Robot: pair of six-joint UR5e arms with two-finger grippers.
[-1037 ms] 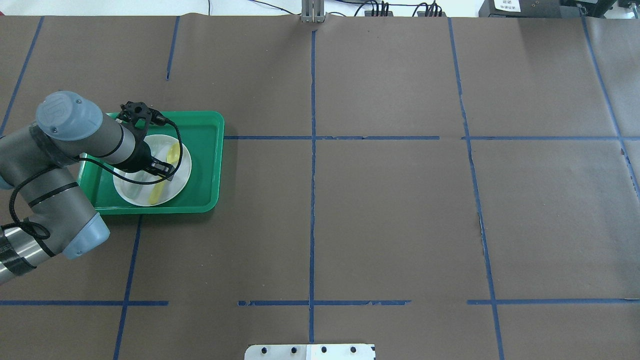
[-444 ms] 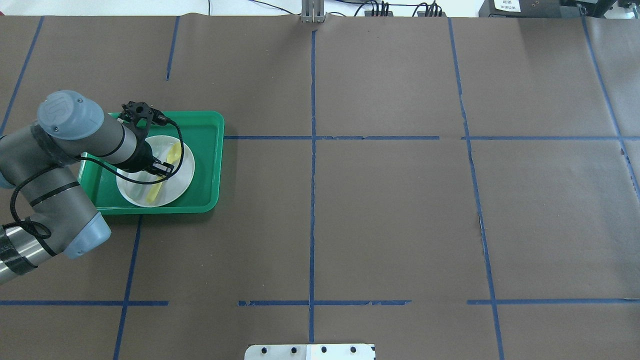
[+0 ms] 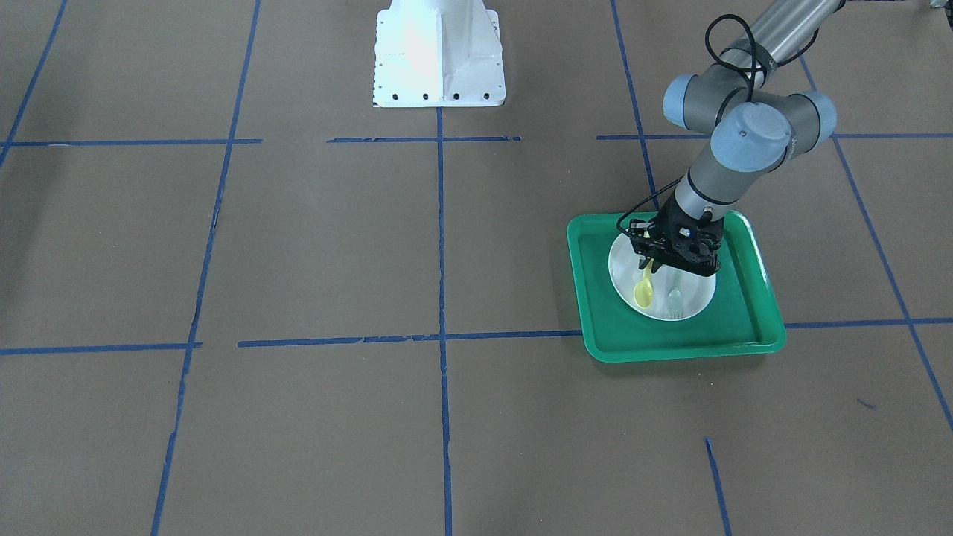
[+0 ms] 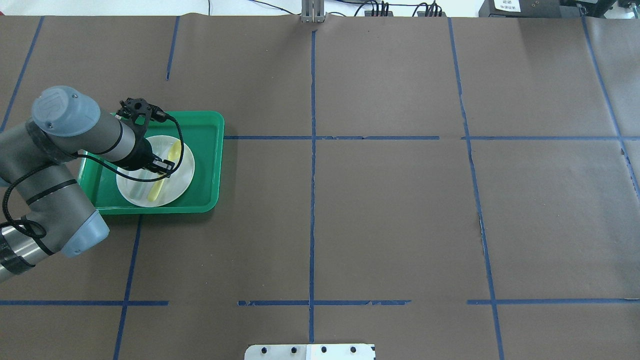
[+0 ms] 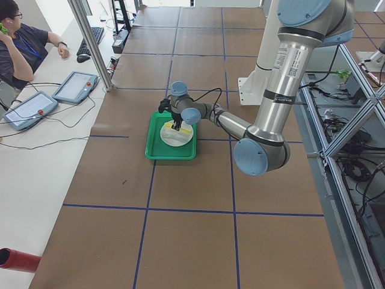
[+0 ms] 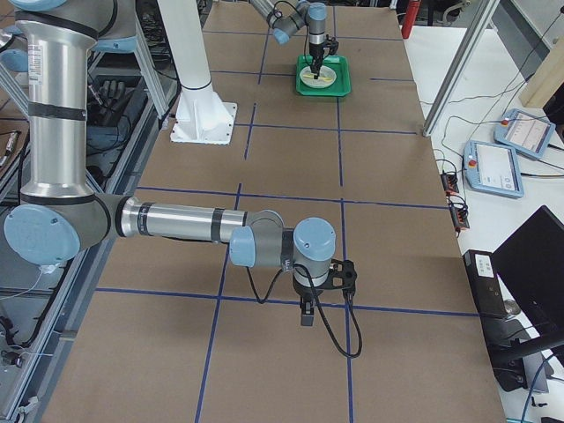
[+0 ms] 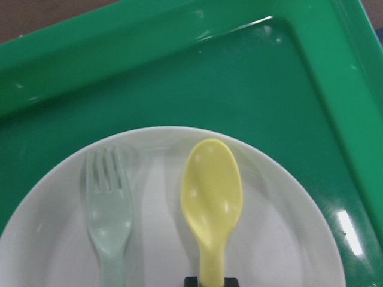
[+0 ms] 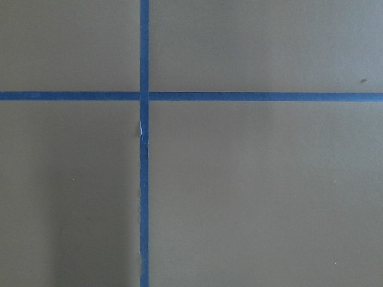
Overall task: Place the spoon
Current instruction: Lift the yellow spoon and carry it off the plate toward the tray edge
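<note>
The yellow spoon point(image 7: 212, 191) lies along the white plate point(image 7: 287, 239), bowl pointing away from the wrist, beside a pale grey-green fork point(image 7: 108, 209). My left gripper point(image 7: 210, 281) is shut on the spoon's handle, with black fingertips on both sides of it. From across the table, the left gripper point(image 3: 654, 262) stands low over the plate point(image 3: 696, 294) and the spoon point(image 3: 644, 294) sticks out below it. In the overhead view the spoon point(image 4: 174, 150) crosses the plate point(image 4: 182, 172) under the gripper point(image 4: 162, 170). My right gripper point(image 6: 306, 315) shows only in the exterior right view, so I cannot tell whether it is open or shut.
The plate sits in a green tray point(image 4: 207, 150) with raised rims on the table's left side. The table is covered in brown paper with blue tape lines. The robot's white base point(image 3: 438, 52) stands at the near edge. The right arm hovers over a tape crossing point(image 8: 143, 95).
My left arm has barely moved, and its gripper has closed on the spoon. The plate has slid a little to the right in the tray.
</note>
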